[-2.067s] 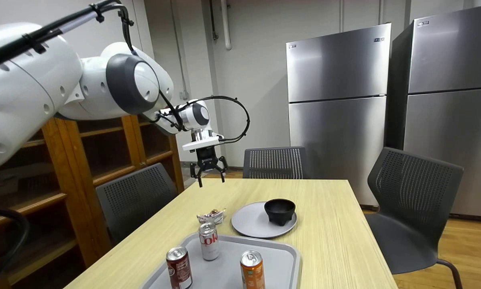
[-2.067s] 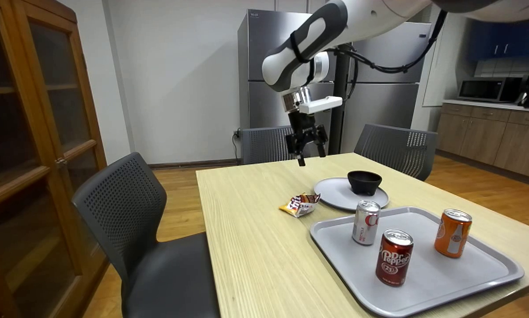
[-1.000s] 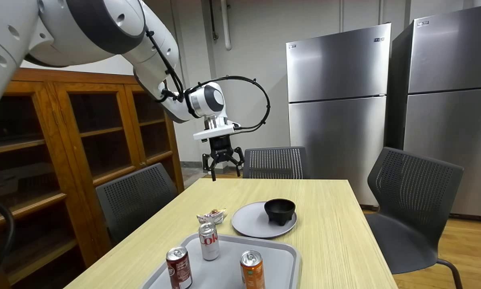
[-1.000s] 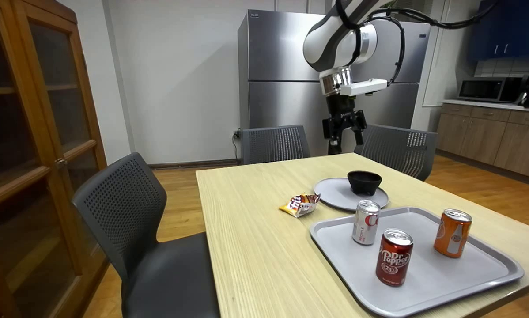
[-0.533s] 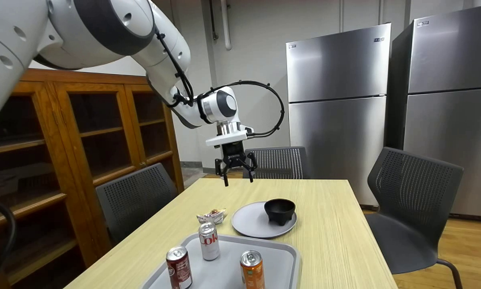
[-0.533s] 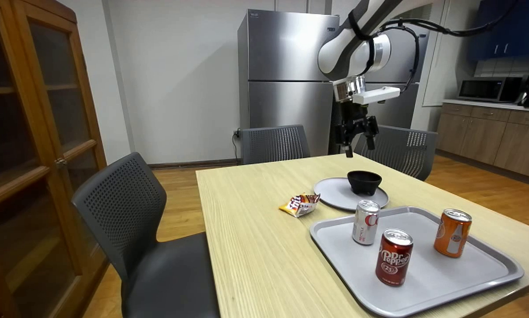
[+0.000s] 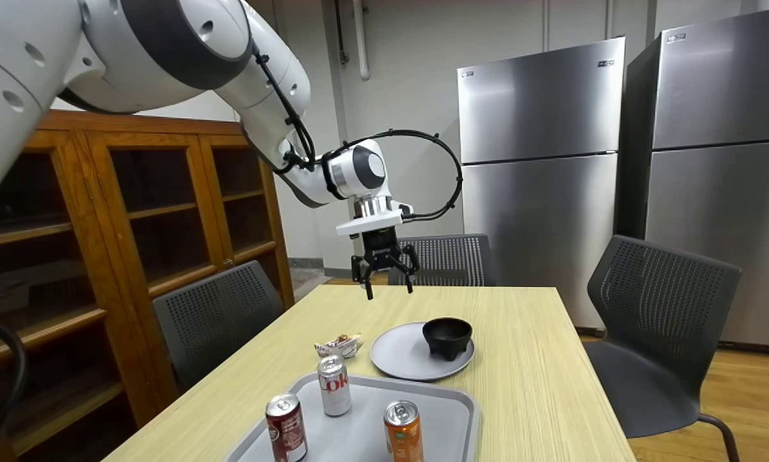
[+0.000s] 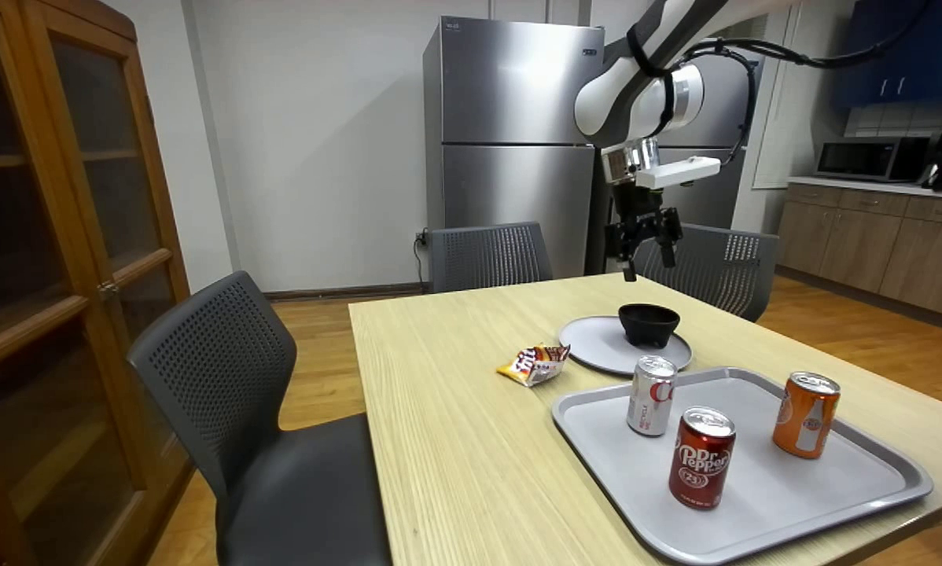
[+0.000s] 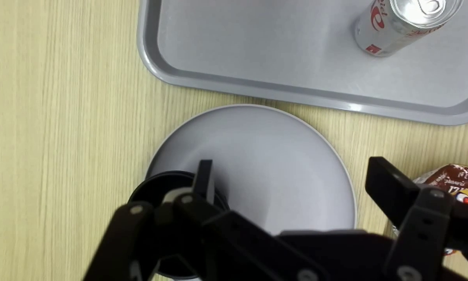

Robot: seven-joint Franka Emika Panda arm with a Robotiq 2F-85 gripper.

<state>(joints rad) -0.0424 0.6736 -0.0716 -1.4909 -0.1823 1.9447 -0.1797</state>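
A pale wooden worktop (image 7: 532, 378) spreads across both exterior views. The white arm (image 7: 256, 112) reaches out over it: in an exterior view it enters from the upper left, bends at a dark-banded joint (image 7: 172, 42) and slopes down to the wrist (image 7: 361, 170), from which the last section hangs nearly upright, its lower end leaning slightly toward the picture's right. A black cable (image 7: 459, 183) loops widely out from the wrist. On the worktop lies a grey tray (image 8: 778, 495), and just beside it a round grey plate (image 7: 394, 359).

The claw (image 8: 649, 270) hangs tips down, its two fingers spread wide with nothing gripped between them, raised well clear of the worktop; whether it is directly over the plate or somewhat behind it is hard to judge from these angles. The black bowl (image 8: 649, 326) stands upright on the plate, off-centre near the rim, and in the wrist view one finger covers part of it.

Upright on the tray stand a red Dr Pepper can (image 8: 703, 460), an orange can (image 8: 807, 417) and a silver Diet Coke can (image 8: 650, 399), the last nearest the plate. A colourful snack packet (image 8: 535, 364) lies crumpled on the worktop just beside the plate; in the wrist view the other finger partly hides it.
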